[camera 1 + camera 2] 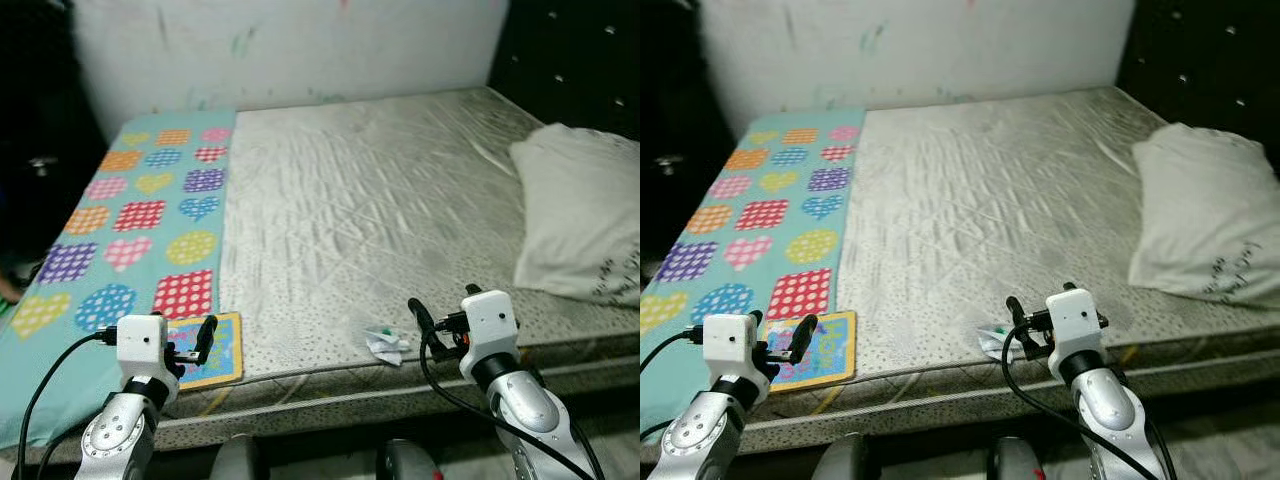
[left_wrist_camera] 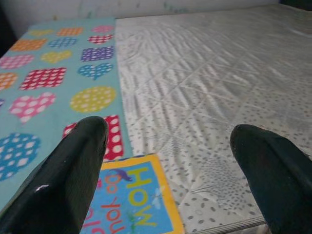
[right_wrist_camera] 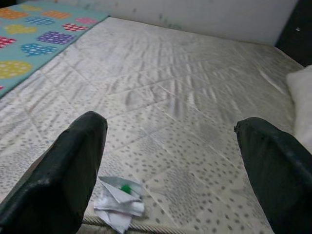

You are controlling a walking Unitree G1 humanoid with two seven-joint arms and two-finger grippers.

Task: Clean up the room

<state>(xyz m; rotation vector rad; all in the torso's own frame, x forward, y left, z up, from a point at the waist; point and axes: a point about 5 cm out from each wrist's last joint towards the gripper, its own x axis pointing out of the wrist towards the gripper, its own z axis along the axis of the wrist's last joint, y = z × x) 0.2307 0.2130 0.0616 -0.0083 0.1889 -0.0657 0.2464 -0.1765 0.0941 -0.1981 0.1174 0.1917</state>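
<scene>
A crumpled white wrapper (image 1: 386,344) with a green mark lies near the front edge of the bare mattress (image 1: 370,210); it also appears in the right wrist view as the wrapper (image 3: 120,201). My right gripper (image 1: 424,325) hovers open just right of it, fingers (image 3: 68,170) wide apart. A colourful children's book (image 1: 214,350) lies at the front left, partly on the mattress, beside a teal blanket (image 1: 140,220) with hearts and dots. My left gripper (image 1: 200,340) is open right above the book (image 2: 131,204), with nothing between its fingers (image 2: 68,175).
A white pillow (image 1: 580,215) rests at the right by the dark headboard (image 1: 570,60). A pale stained wall (image 1: 290,45) stands behind the bed. Dark furniture (image 1: 35,130) fills the far left. The mattress edge (image 1: 400,385) runs just before my arms.
</scene>
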